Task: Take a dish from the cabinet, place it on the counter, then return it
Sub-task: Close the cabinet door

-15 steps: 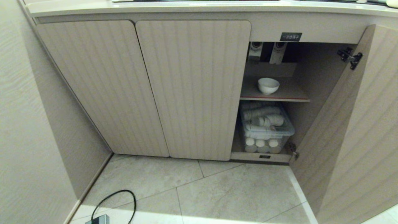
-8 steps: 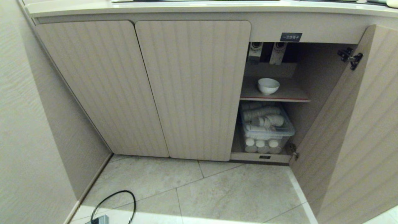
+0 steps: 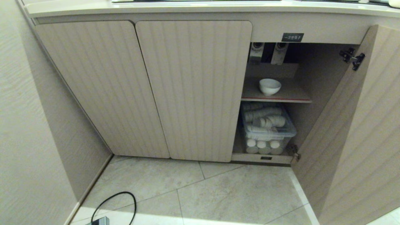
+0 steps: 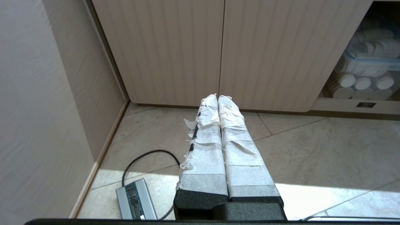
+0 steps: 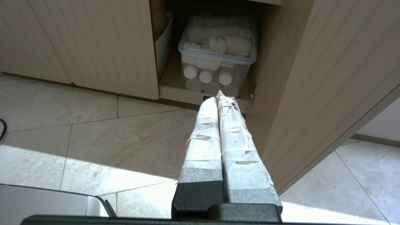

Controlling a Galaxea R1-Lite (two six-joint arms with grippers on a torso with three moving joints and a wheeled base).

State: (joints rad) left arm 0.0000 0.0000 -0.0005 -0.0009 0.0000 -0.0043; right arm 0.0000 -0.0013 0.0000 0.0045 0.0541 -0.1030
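Bowl point(image 3: 269, 86) on cabinet point(image 3: 193, 90) shelf, door open; untouched. Left claw point(image 4: 217, 99) and right claw point(image 5: 219, 97) clenched, empty, low. Removal, tabletop point(image 3: 187, 7) placement, return all pending.

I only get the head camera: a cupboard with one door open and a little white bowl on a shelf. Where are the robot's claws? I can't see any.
Observer: The left claw is low over the floor tiles, shut and empty, pointing at the two closed doors.
Visitor: And the other one?
Observer: The right claw is shut and empty too, aimed at the clear bin of paper cups in the open compartment.
Visitor: Is anything else hidden from me?
Observer: A white slotted basket stands beside that bin, tucked behind the nearer closed door.
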